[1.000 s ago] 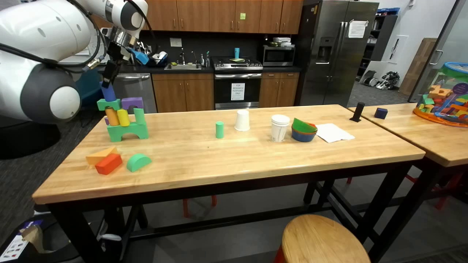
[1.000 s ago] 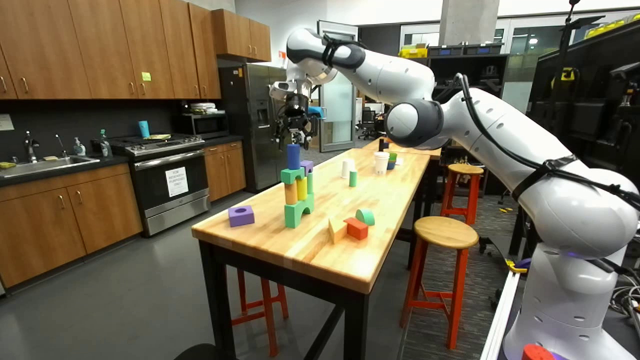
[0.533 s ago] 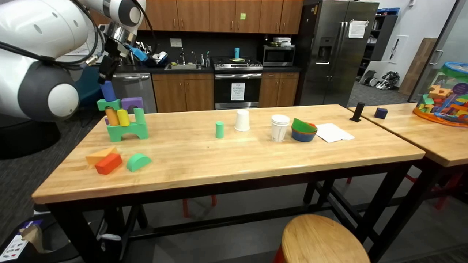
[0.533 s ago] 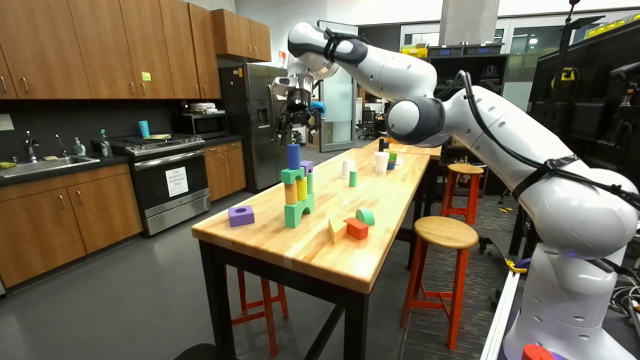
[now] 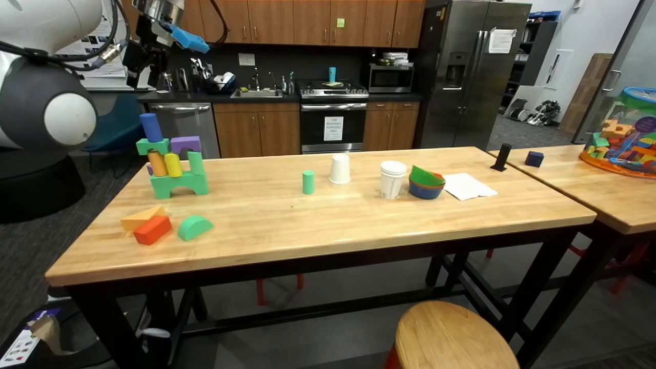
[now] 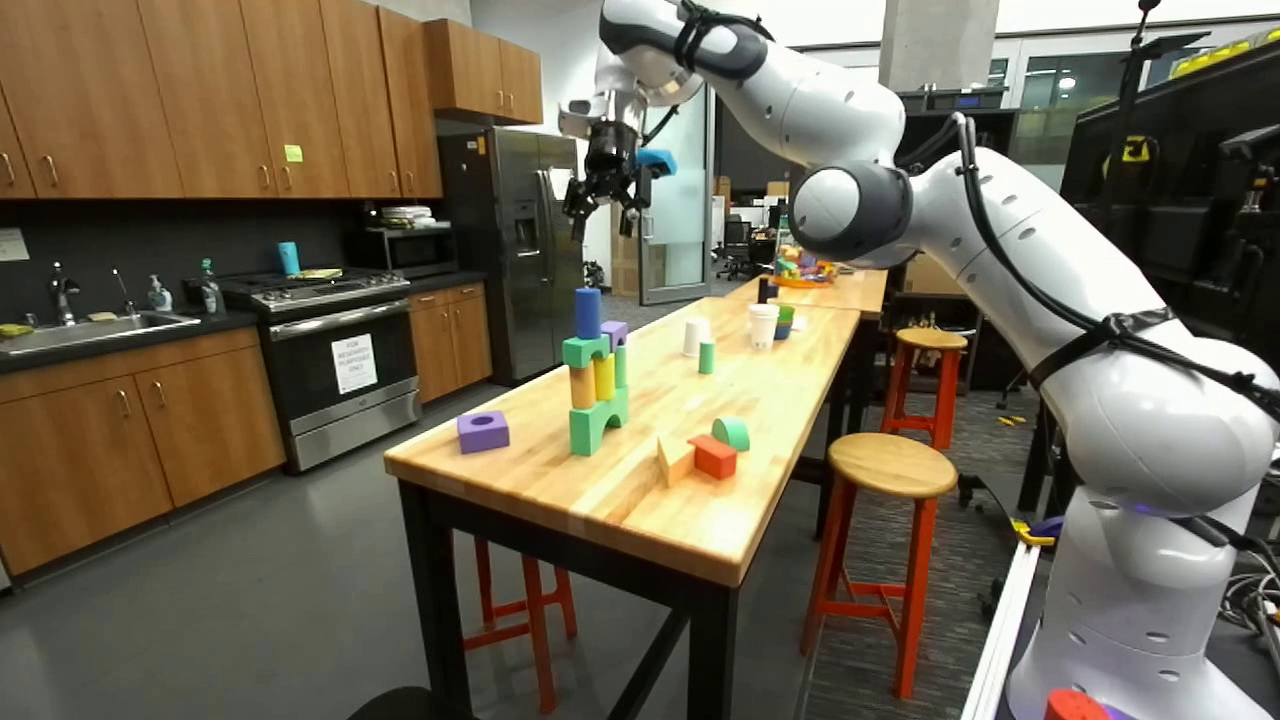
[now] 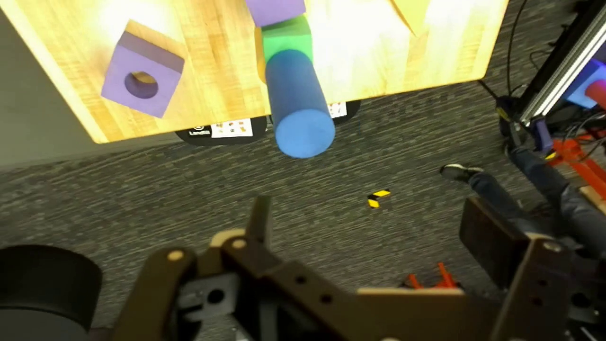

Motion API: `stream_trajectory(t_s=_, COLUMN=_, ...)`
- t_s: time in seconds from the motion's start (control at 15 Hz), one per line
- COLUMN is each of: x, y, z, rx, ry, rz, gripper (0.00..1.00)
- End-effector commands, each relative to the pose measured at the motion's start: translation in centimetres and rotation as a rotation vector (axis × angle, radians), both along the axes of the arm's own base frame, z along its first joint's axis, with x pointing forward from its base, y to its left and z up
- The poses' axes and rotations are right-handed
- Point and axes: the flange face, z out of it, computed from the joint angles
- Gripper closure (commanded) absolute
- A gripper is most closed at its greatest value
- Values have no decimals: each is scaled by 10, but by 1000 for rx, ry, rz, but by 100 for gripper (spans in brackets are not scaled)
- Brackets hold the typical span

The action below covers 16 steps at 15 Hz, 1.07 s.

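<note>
In an exterior view: the Robotiq gripper (image 5: 143, 83) hangs above a block tower (image 5: 172, 165), released, its jaws spread apart. The nearest piece, a blue cylinder (image 5: 151, 127), stands atop the tower on a small green arch (image 5: 152, 146), apart from the fingertips. Below are an orange cylinder (image 5: 157, 163) and a yellow cylinder (image 5: 174, 169); a purple arch (image 5: 185, 142) sits beside the small green arch, and a large green arch (image 5: 179, 183) forms the base. On the wooden table (image 5: 287, 225), a red block (image 5: 152, 230) lies just beside an orange triangular block (image 5: 141, 218), with a green half-round block (image 5: 195, 228) near them. Farther along stand a green cylinder (image 5: 308, 182), an inverted paper cup (image 5: 340, 169), stacked paper cups (image 5: 392, 182) and nested bowls (image 5: 426, 190).

In an exterior view: the Panda arm (image 6: 800, 112) extends over the table, with a clear gap between gripper and blue cylinder. A purple block with a round hole (image 6: 483, 436) lies near the table's corner; a kitchen range (image 6: 305, 375) stands behind.

In the wrist view: the fingers (image 7: 490, 241) are widely separated, grey carpet (image 7: 189, 189) showing between them. The blue cylinder, its round end toward the camera, lies beyond the fingertips, untouched. A person's legs (image 7: 497, 194) appear at the right.
</note>
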Motion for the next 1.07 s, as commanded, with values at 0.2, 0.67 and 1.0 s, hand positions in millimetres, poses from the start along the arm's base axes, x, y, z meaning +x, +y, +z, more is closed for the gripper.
stream_trajectory(t_s=0.2, x=-1, y=-88, z=25, rx=8, ry=-64, rz=-369, gripper=0)
stream_trajectory(t_s=0.67, x=5, y=-91, z=18, rx=1, ry=-65, rz=-404, gripper=0)
stream_trajectory(t_s=1.0, x=18, y=-91, z=18, rx=82, ry=-60, rz=-565, gripper=0)
